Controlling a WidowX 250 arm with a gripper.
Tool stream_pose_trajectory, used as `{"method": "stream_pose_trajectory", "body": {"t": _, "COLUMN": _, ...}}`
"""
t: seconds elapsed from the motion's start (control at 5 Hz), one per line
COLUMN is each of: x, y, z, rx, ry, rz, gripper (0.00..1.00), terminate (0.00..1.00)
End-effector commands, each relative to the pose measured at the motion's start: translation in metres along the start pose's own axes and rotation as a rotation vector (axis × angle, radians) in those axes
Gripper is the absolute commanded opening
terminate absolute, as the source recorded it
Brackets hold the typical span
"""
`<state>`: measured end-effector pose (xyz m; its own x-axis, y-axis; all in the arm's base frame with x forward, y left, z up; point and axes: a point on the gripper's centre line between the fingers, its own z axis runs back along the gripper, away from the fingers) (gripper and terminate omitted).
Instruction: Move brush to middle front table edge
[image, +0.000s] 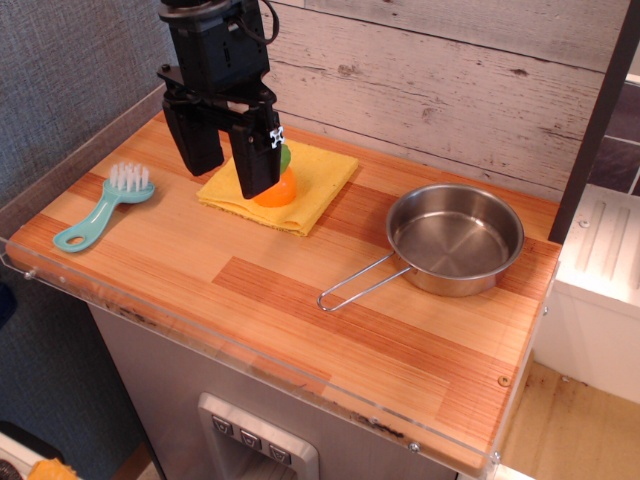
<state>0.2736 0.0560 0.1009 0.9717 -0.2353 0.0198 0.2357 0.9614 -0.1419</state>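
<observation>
Step in hand, as judged: the approach. The brush has not been picked up and lies flat on the table, toward the left end, down and to the left of the gripper. Its bristles point up at the end nearer the gripper; the looped handle runs away toward the front-left corner.

The gripper hangs over the rear of the table with its two fingers spread apart and nothing between them. It holds no object.

Next move, as judged: travel left and forward until the gap between the fingers is over the handle, turn the wrist so the fingers straddle the handle across its width, descend, and close. The handle is flat and low, so the fingers will need to come down nearly to the wood.

Directly beneath and just behind the gripper lies a yellow cloth with an orange and green object resting on it, partly hidden by the right finger. Whether that finger touches it cannot be told.

Well to the right of the gripper stands a steel pan, its wire handle reaching toward the front centre. That handle lies near the destination; placement should be kept to its left. A clear rim bounds the front edge.
</observation>
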Motion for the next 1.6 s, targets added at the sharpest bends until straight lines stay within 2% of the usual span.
{"method": "stream_pose_trajectory", "body": {"t": 0.0, "x": 0.000, "y": 0.000, "z": 0.000, "rx": 0.000, "ry": 0.000, "rz": 0.000, "gripper": 1.00, "terminate": 0.00}}
{"method": "stream_pose_trajectory", "body": {"t": 0.2, "x": -0.013, "y": 0.027, "z": 0.006, "rx": 0.038, "ry": -0.023, "rz": 0.051, "gripper": 1.00, "terminate": 0.00}}
{"method": "stream_pose_trajectory", "body": {"t": 0.6, "x": -0.048, "y": 0.078, "z": 0.023, "rx": 0.166, "ry": -0.037, "rz": 0.137, "gripper": 1.00, "terminate": 0.00}}
{"method": "stream_pose_trajectory", "body": {"t": 0.8, "x": -0.054, "y": 0.093, "z": 0.011, "rx": 0.179, "ry": -0.050, "rz": 0.128, "gripper": 1.00, "terminate": 0.00}}
{"method": "stream_pose_trajectory", "body": {"t": 1.0, "x": -0.053, "y": 0.111, "z": 0.005, "rx": 0.180, "ry": -0.099, "rz": 0.096, "gripper": 1.00, "terminate": 0.00}}
{"method": "stream_pose_trajectory", "body": {"t": 1.4, "x": -0.048, "y": 0.137, "z": -0.016, "rx": 0.173, "ry": -0.075, "rz": 0.108, "gripper": 1.00, "terminate": 0.00}}
